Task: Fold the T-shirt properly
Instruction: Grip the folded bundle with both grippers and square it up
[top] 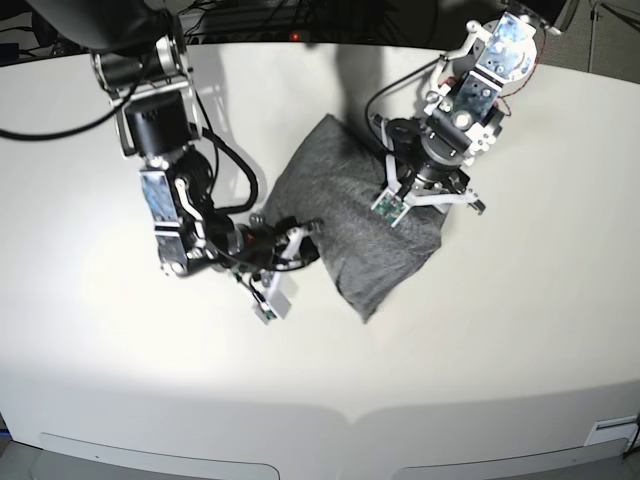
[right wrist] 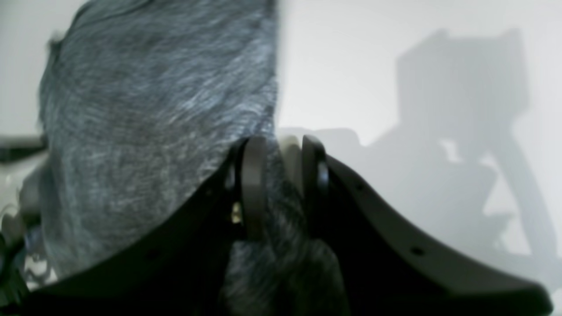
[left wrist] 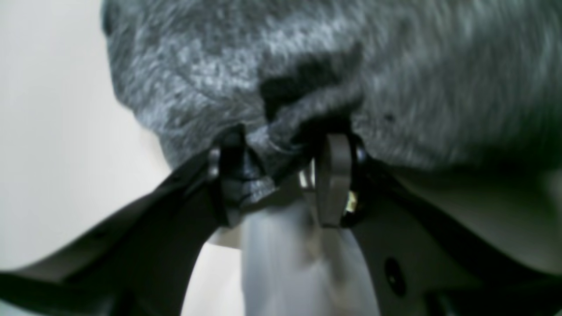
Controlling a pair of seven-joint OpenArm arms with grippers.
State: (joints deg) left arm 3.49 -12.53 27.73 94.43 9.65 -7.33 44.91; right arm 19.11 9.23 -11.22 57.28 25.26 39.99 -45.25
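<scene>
1. The table (top: 520, 330) is white and wide, and it carries everything in the scene.
2. The T-shirt (top: 350, 225) is heather-grey and mottled. It lies near the middle of the table as a compact folded bundle, set diagonally from far-left to near-right. No sleeve can be told apart in the base view.
3. The right arm (top: 160, 150) comes in from the far left of the base view and bends down toward the left edge of the bundle.
4. The left arm (top: 470, 90) comes from the far right and reaches down over the far right part of the bundle.
5. The right gripper (right wrist: 281, 175) is at the left edge of the T-shirt. In its wrist view, grey fabric passes between the jaws, so they are pinching the cloth.
6. The left gripper (left wrist: 281, 175) is on the top edge of the T-shirt. Its jaws stand a little apart with a bunched fold of fabric caught between them.
</scene>
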